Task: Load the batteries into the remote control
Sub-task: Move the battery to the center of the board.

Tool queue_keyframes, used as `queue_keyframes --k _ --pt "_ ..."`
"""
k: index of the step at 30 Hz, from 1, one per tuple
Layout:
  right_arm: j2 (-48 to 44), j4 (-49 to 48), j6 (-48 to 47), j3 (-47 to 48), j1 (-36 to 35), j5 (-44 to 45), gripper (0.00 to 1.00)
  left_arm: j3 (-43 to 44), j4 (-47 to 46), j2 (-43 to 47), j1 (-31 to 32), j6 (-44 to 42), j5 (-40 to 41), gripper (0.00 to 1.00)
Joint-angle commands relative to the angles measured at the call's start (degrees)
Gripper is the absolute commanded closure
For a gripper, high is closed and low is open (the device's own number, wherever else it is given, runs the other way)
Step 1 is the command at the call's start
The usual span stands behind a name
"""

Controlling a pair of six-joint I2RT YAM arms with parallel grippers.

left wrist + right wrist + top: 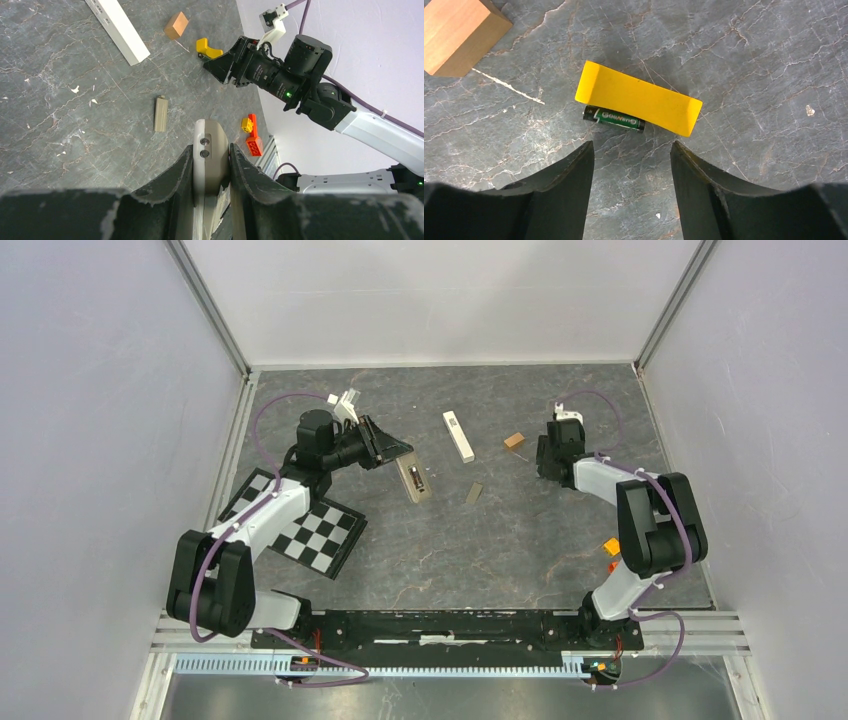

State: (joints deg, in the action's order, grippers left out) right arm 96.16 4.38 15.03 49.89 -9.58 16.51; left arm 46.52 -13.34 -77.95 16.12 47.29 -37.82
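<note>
The right hand [631,150] — jaws apart — hangs above a green battery [614,119] that lies on the counter [749,75] against the yellow curved piece [639,98]. The left hand [211,150] is clamped on the remote control [206,132] — grey back up, well apart from that piece.

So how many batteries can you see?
1. A green battery lies on the table right beside the yellow piece, just ahead of the open right tool. Others may be hidden, perhaps inside the remote control that the left tool holds.

Yellow piece [639,102] just behind battery [614,119], near side free.
</note>
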Motion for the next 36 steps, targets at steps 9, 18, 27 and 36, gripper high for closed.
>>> queue_keyframes --k 9,18,27,36 --pt "1.45 -1.44 5.47 2.85 0.27 0.94 0.30 0.50 -2.30 1.21 0.05 -1.64 -1.81 0.98" --pt "0.24 -1.67 19.12 -1.52 -0.83 8.84 0.25 0.29 -2.80 0.96 0.05 -1.33 -1.90 0.98" --pt "5.01 -1.52 22.63 0.96 -2.26 12.11 0.19 0.29 -4.06 0.64 0.05 -0.44 -2.25 0.98" --pt "7.79 -2.16 22.14 3.49 -3.00 11.97 0.19 0.67 -4.04 0.14 0.05 -0.44 -2.41 0.98"
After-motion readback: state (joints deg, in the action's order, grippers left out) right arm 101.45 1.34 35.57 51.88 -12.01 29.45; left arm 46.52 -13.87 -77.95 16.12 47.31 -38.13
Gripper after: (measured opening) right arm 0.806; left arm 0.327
